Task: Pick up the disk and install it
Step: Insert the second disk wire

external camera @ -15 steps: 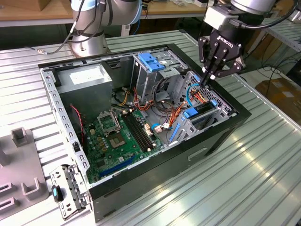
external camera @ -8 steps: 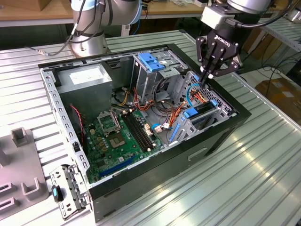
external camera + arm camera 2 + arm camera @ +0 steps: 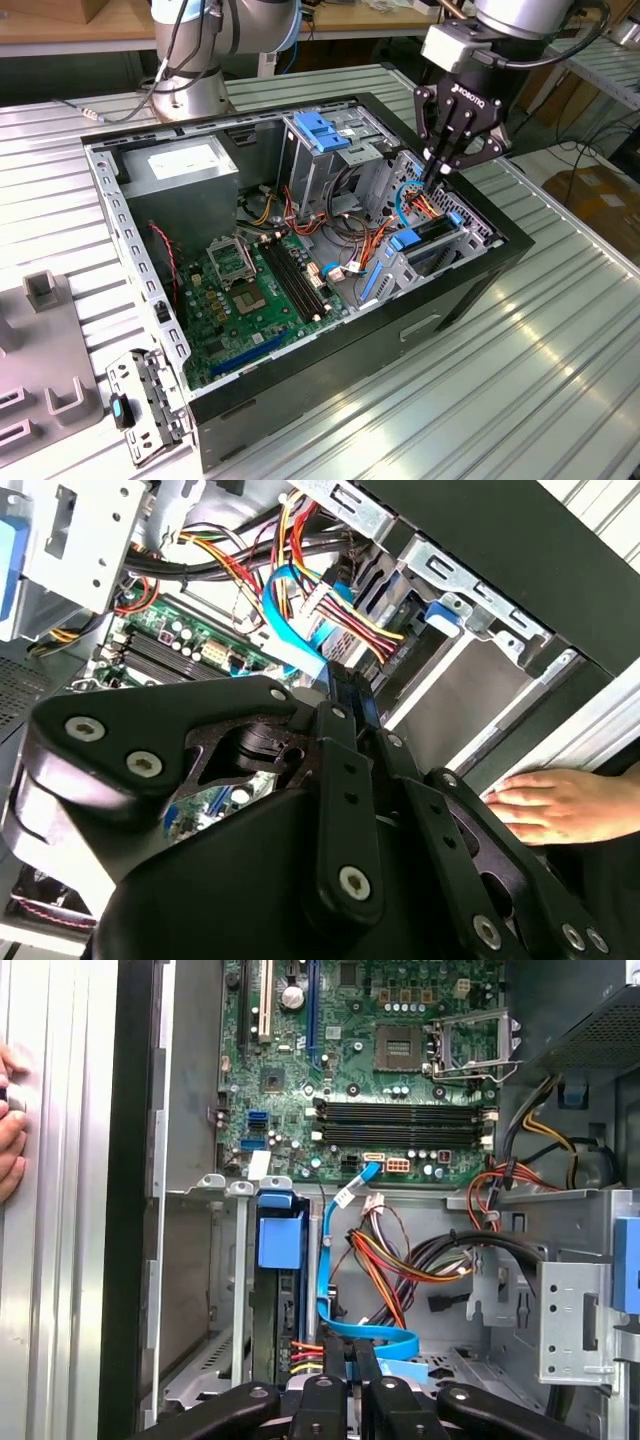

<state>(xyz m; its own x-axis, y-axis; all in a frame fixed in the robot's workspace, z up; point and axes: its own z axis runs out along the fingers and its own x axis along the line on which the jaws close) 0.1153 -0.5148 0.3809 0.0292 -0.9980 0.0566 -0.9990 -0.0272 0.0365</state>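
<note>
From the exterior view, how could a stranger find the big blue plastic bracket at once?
Look inside the open black computer case, toward its far wall. Beside the grey power-supply box stands a silver metal drive cage; the blue plastic bracket caps it, higher and larger than any other blue part.

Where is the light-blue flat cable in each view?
Exterior view: the light-blue flat cable curves just under the gripper.
Second wrist view: it runs beside the coloured wire bundle.
First wrist view: it climbs toward the motherboard.
Shared landmark: the black memory slots.
</note>
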